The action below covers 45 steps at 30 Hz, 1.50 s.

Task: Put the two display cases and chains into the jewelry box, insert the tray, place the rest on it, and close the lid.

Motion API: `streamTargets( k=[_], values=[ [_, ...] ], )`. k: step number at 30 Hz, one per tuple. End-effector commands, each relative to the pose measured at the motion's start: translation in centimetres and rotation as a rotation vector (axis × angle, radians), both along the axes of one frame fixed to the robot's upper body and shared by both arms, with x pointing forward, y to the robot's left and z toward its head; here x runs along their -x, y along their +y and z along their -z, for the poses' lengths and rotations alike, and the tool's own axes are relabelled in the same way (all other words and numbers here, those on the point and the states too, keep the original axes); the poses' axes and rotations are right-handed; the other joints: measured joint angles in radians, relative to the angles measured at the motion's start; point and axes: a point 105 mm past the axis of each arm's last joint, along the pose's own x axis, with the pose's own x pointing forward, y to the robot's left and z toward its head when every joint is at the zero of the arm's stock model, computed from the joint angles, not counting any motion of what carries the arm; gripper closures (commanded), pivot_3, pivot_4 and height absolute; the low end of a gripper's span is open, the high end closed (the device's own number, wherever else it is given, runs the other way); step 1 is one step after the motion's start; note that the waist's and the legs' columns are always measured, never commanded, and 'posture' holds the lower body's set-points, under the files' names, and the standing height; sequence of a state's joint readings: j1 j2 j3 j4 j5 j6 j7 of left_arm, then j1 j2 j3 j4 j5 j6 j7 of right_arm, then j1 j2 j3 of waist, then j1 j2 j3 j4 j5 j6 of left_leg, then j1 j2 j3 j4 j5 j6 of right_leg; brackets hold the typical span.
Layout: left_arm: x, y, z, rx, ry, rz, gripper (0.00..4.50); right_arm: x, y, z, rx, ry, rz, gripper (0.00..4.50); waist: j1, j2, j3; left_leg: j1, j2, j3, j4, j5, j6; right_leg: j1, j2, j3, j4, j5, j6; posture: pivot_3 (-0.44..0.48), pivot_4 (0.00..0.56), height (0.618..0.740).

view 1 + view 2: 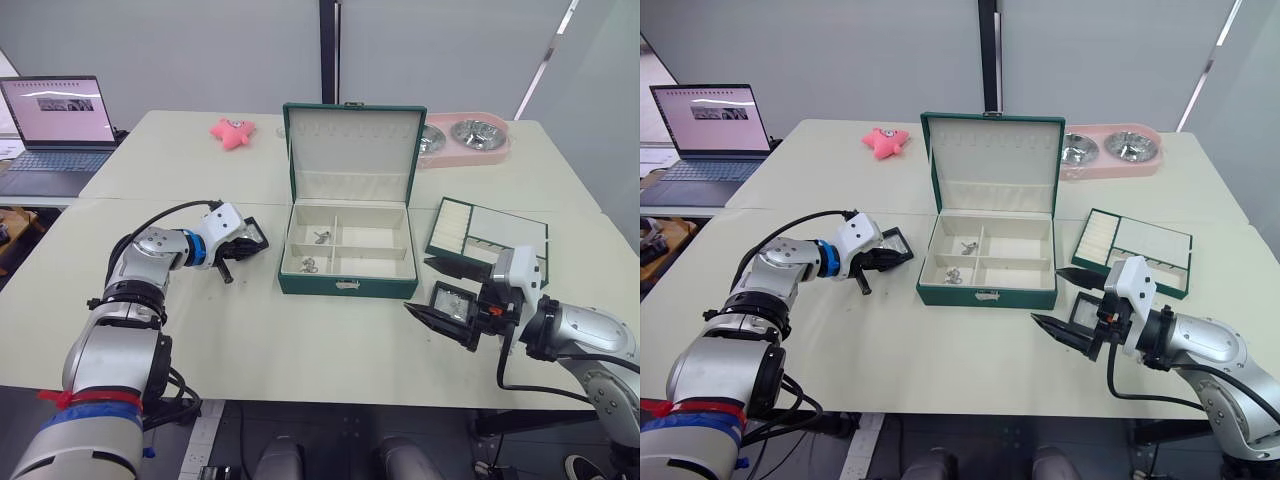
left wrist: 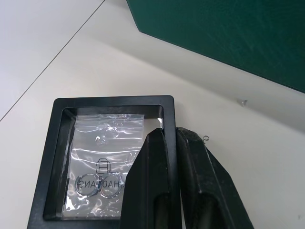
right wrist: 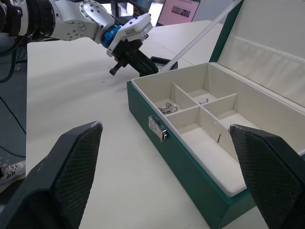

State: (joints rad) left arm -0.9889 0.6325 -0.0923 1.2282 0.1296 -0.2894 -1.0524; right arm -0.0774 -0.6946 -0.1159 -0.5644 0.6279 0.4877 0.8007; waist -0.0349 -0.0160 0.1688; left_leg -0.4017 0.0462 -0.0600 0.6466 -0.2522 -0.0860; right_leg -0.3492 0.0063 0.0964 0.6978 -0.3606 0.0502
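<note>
The jewelry box (image 1: 347, 283) stands open at mid-table, its lid (image 1: 352, 140) upright. Two chains (image 1: 321, 237) (image 1: 309, 266) lie in its left compartments. To the left of the box, my left gripper (image 1: 245, 243) is shut on the frame of one display case (image 2: 102, 157), which has a clear bag with rings inside. My right gripper (image 1: 417, 285) is open wide to the right of the box's front, facing the box. The other display case (image 1: 453, 302) shows in the gap between its fingers; I cannot tell whether it touches them. The tray (image 1: 490, 235) lies on the table behind that gripper.
A pink holder with two steel bowls (image 1: 465, 137) sits at the back right. A pink star toy (image 1: 232, 131) lies at the back, left of the lid. A laptop (image 1: 58, 135) stands open at the far left.
</note>
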Motion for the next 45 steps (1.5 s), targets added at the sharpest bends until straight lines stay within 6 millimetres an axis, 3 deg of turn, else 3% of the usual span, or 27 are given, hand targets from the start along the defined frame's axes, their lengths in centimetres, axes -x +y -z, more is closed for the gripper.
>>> streamTargets(
  k=[1, 11, 20, 27, 34, 39, 45],
  values=[
    [-0.2, 0.3, -0.4, 0.004, -0.008, -0.015, 4.45, 0.1, 0.2, -1.0, -0.009, -0.049, -0.004, 0.00, 0.000, 0.000, 0.000, 0.000, 0.000, 0.000, 0.000, 0.000, 0.000, 0.000, 0.000, 0.000, 0.000, 0.000, 0.000, 0.000, 0.150, 0.740],
    [0.9, 0.6, -2.6, 0.112, 0.009, 0.048, 4.45, 0.4, -0.3, -1.4, -0.021, -0.048, 0.007, 0.00, 0.000, 0.000, 0.000, 0.000, 0.000, 0.000, 0.000, 0.000, 0.000, 0.000, 0.000, 0.000, 0.000, 0.000, 0.000, 0.000, 0.150, 0.740],
    [3.6, -1.8, -6.4, 0.159, 0.008, 0.176, 4.45, 0.3, -2.3, -0.5, -0.018, -0.026, 0.093, 0.00, 0.001, 0.000, 0.000, 0.000, 0.001, 0.000, 0.000, 0.000, 0.000, 0.000, 0.000, 0.000, 0.000, 0.000, 0.000, 0.000, 0.150, 0.740],
    [5.3, -5.8, -9.4, 0.170, 0.006, 0.321, 4.45, 0.4, -4.8, -0.1, -0.005, -0.027, 0.201, 0.00, 0.002, 0.000, 0.000, 0.000, 0.001, 0.000, 0.000, 0.000, 0.000, 0.001, 0.000, 0.000, 0.000, 0.000, 0.000, 0.000, 0.150, 0.740],
    [6.1, -9.5, -11.3, 0.198, 0.004, 0.454, 4.45, 0.9, -5.7, 0.1, -0.007, -0.033, 0.258, 0.00, 0.002, 0.000, 0.000, 0.000, 0.001, 0.000, 0.000, 0.000, 0.000, 0.001, 0.000, 0.000, 0.000, 0.000, 0.000, 0.000, 0.150, 0.740],
    [5.6, -13.2, -10.7, 0.155, 0.002, 0.555, 4.45, 1.5, -5.8, 0.3, -0.010, -0.033, 0.295, 0.00, 0.003, 0.000, 0.000, 0.000, 0.001, 0.000, 0.000, 0.000, 0.000, 0.001, 0.000, 0.000, -0.001, 0.000, 0.000, 0.000, 0.150, 0.740],
    [3.8, -15.9, -9.2, 0.075, -0.013, 0.605, 4.45, 2.4, -6.1, 0.7, -0.014, -0.032, 0.348, 0.00, 0.002, -0.001, 0.000, 0.000, 0.000, 0.001, 0.000, 0.000, 0.000, 0.001, 0.001, 0.001, -0.001, 0.000, 0.000, 0.000, 0.150, 0.740]
  ],
)
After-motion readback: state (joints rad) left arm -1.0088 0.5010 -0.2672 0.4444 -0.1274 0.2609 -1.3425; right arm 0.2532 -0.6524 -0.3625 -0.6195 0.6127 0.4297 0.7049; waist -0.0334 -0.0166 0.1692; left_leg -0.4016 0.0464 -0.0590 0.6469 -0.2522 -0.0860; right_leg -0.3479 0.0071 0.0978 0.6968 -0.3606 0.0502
